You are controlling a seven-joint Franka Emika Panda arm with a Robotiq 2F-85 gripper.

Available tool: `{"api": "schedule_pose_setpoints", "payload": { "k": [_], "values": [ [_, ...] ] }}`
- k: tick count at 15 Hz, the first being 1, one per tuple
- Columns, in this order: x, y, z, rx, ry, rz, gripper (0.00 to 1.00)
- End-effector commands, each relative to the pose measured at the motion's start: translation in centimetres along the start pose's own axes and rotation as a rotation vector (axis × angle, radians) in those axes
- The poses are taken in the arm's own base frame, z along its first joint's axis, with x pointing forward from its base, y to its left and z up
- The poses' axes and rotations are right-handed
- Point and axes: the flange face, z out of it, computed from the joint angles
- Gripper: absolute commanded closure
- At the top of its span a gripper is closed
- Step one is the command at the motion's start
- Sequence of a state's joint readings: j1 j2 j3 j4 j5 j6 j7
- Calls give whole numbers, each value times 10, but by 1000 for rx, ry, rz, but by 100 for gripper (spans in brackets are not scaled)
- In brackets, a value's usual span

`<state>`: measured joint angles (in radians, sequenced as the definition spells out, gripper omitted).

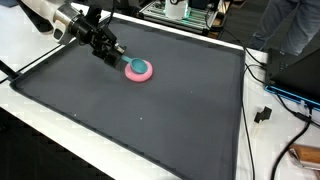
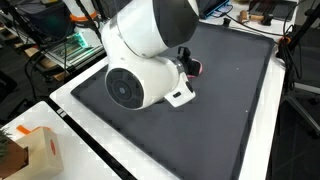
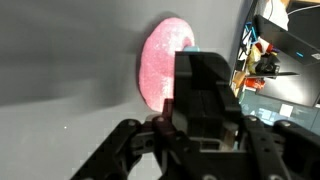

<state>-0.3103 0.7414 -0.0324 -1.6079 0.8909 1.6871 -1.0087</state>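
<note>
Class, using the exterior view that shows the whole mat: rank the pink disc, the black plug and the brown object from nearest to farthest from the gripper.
1. Pink disc, on the mat, just beside the gripper.
2. Black plug, off the mat, toward the picture's right side.
3. Brown object, bottom right corner.

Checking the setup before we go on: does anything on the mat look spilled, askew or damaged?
Nothing stands out. The pink disc, a teal piece on top, lies flat on the dark mat, with no spill or damage visible; the pincer sits close beside it.
</note>
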Motion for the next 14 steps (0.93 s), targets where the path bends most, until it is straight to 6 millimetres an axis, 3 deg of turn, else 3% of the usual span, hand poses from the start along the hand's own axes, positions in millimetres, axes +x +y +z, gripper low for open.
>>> {"api": "schedule_pose_setpoints", "payload": {
  "k": [1,8,14],
  "values": [
    [-7,37,5,-38,-10,30,75],
    [-12,42,0,-14,12,96,75],
    [-4,15,-9,-9,7,67,75]
  ]
}}
